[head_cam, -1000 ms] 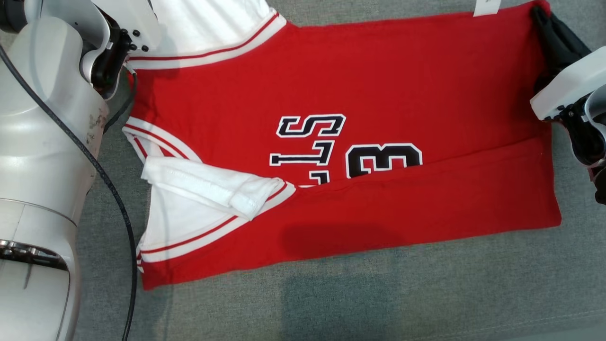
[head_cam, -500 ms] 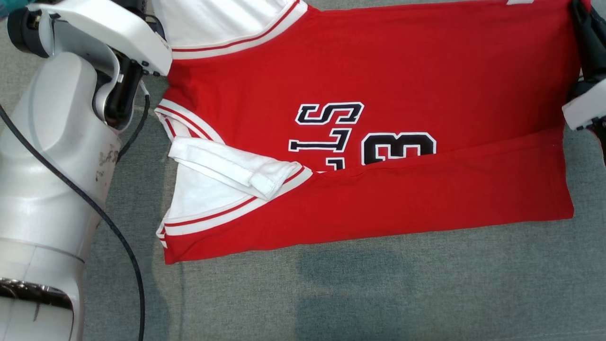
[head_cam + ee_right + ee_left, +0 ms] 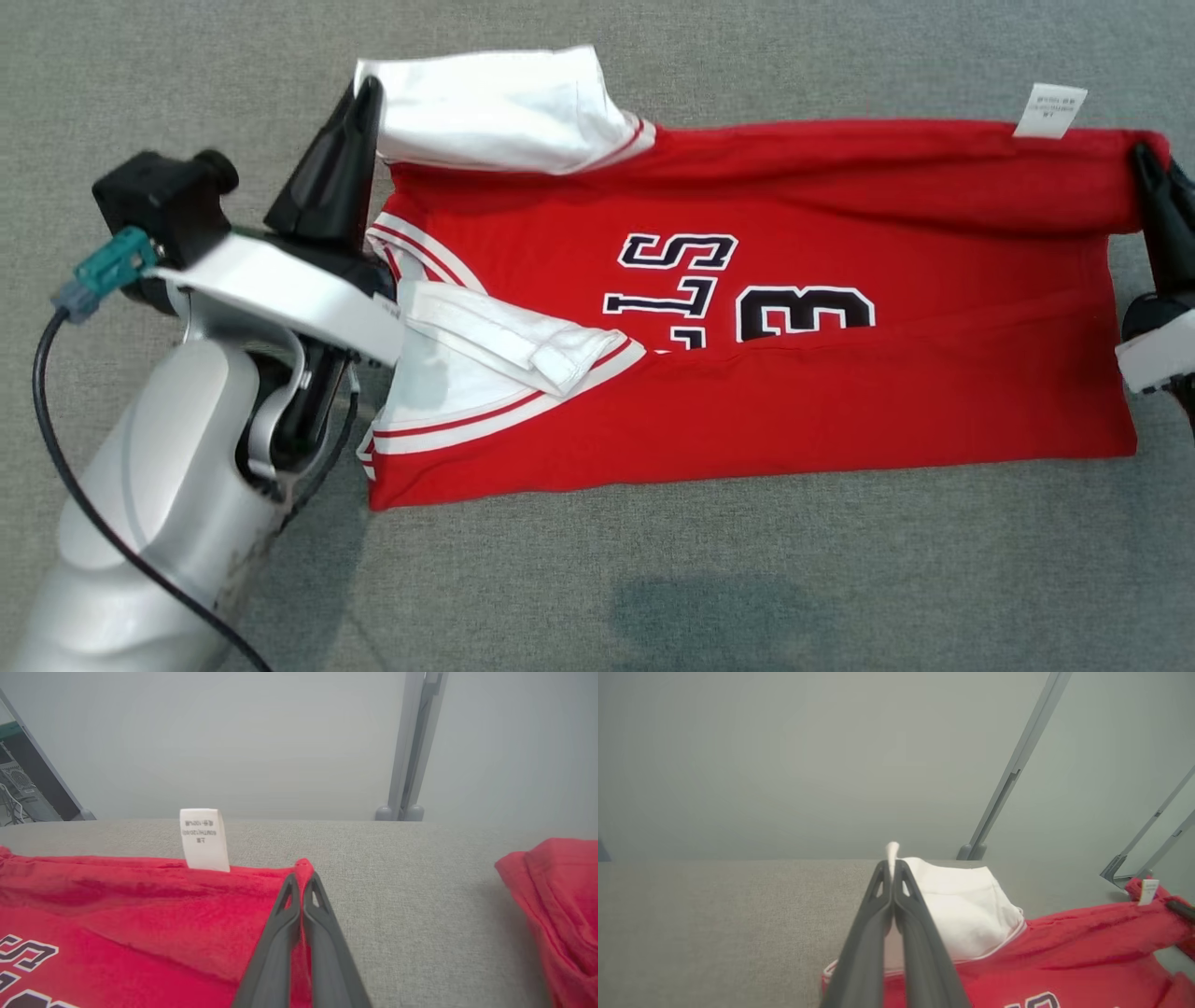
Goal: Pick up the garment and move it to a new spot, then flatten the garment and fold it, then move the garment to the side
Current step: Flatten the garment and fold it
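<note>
The garment (image 3: 747, 373) is a red jersey with white sleeves and black lettering, lying across the grey cloth surface (image 3: 747, 579). Its near long edge is folded up over the lettering. My left gripper (image 3: 367, 89) is shut on the far corner of a white sleeve (image 3: 495, 107), and a tuft of white cloth pokes out past its tips (image 3: 893, 861). My right gripper (image 3: 1144, 154) is shut on the far right corner of the red hem (image 3: 302, 877). The far edge hangs raised between the two grips and sags. A white label (image 3: 1050, 110) sticks up from it.
Another piece of red cloth (image 3: 556, 896) lies on the surface to the right of my right gripper. Grey metal posts (image 3: 1008, 774) stand behind the far edge in front of a pale wall. A black cable (image 3: 56, 448) trails along my left arm.
The head view has shifted, so the garment's far edge and both fingertips now show. Both grippers stay shut on the far corners, which are now raised off the surface.
</note>
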Motion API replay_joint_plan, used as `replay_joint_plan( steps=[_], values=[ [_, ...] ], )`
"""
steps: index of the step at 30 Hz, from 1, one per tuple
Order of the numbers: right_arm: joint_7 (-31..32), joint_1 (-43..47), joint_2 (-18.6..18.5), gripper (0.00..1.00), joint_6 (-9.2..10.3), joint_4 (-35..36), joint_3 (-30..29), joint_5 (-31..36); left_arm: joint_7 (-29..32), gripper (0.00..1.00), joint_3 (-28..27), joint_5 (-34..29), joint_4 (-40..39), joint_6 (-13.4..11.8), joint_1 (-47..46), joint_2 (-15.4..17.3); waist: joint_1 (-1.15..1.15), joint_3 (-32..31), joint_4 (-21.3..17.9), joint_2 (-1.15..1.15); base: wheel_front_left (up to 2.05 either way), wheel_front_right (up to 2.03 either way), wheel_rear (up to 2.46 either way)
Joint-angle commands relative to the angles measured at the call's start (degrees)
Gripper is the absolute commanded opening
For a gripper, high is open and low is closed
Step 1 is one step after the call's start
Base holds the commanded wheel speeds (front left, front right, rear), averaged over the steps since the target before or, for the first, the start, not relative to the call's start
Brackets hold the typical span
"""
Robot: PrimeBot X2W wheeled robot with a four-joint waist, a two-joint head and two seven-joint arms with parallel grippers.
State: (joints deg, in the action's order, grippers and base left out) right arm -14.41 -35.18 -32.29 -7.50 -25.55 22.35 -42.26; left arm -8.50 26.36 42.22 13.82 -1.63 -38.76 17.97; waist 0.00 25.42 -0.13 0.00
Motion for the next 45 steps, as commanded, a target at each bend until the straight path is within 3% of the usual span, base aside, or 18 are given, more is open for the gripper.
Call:
replay_joint_plan(
  steps=[1,8,15,29,45],
  values=[
    [-0.58,2.71,-1.49,0.00,0.01,1.64,-0.15,0.41,0.38,0.00,-2.23,0.54,-3.36,-1.01,1.05,2.72,0.00,-0.25,0.27,0.00,0.00,0.00,0.00],
    [-0.59,7.18,-2.26,0.00,0.01,2.26,-3.03,1.90,4.00,0.00,-2.65,1.70,-18.38,-6.39,12.23,5.93,0.00,-1.23,1.44,0.00,0.00,0.00,0.00],
    [-0.59,10.11,-2.27,0.00,0.01,2.30,-5.12,3.26,7.15,0.00,-0.63,2.66,-26.22,-9.25,18.96,6.37,0.00,-1.88,2.41,0.00,0.00,0.00,0.00],
    [-0.59,20.25,-1.12,0.00,0.01,4.18,-8.75,5.74,8.77,0.00,1.74,4.93,-26.70,-9.56,25.53,6.63,0.00,-2.28,3.10,0.00,0.00,0.00,0.00],
    [-0.59,22.37,0.21,0.00,0.01,4.00,-9.96,7.55,8.58,0.00,0.67,4.14,-31.28,-12.35,29.16,8.81,0.00,-2.62,3.16,0.00,0.00,0.00,0.00]
  ],
)
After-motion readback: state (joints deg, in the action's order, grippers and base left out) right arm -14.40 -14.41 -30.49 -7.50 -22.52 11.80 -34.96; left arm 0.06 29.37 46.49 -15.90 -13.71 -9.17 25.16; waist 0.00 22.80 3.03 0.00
